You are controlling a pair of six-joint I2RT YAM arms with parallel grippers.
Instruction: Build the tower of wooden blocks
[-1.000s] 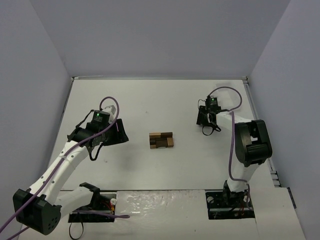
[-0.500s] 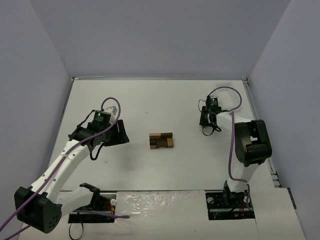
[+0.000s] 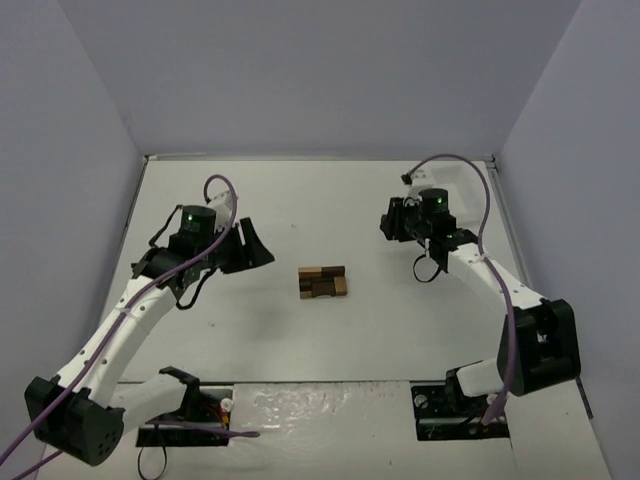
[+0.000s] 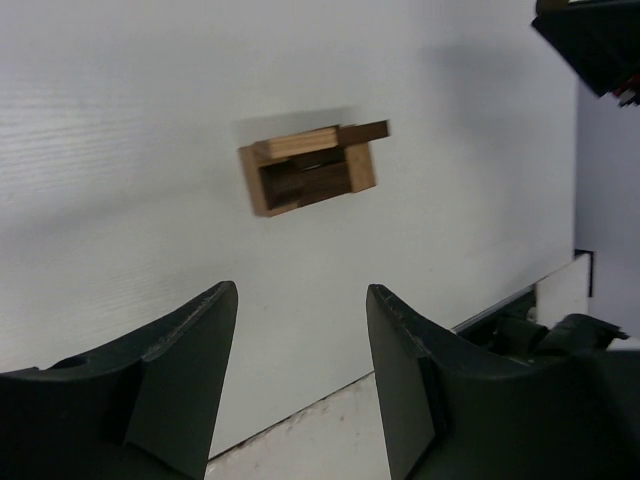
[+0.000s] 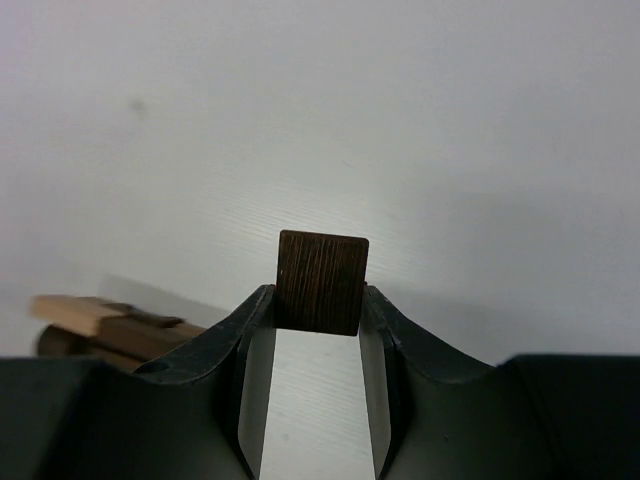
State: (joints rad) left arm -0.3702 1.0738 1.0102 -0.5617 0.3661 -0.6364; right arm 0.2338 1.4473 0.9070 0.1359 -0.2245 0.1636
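The wood block tower (image 3: 322, 282) is a small stack of dark brown and light tan blocks in the middle of the table. It also shows in the left wrist view (image 4: 308, 170) and at the left edge of the right wrist view (image 5: 95, 325). My right gripper (image 5: 320, 295) is shut on a dark brown block (image 5: 321, 281) and holds it above the table, right of and behind the tower (image 3: 400, 222). My left gripper (image 4: 300, 300) is open and empty, to the left of the tower (image 3: 255, 250).
The white table (image 3: 300, 200) is walled by grey panels at the back and sides. The arm bases (image 3: 185, 405) sit at the near edge. The right arm's body shows at the top right of the left wrist view (image 4: 600, 40).
My right arm has stretched out and swung its gripper left toward the tower with the dark block. My left gripper has shifted slightly up and right toward the tower.
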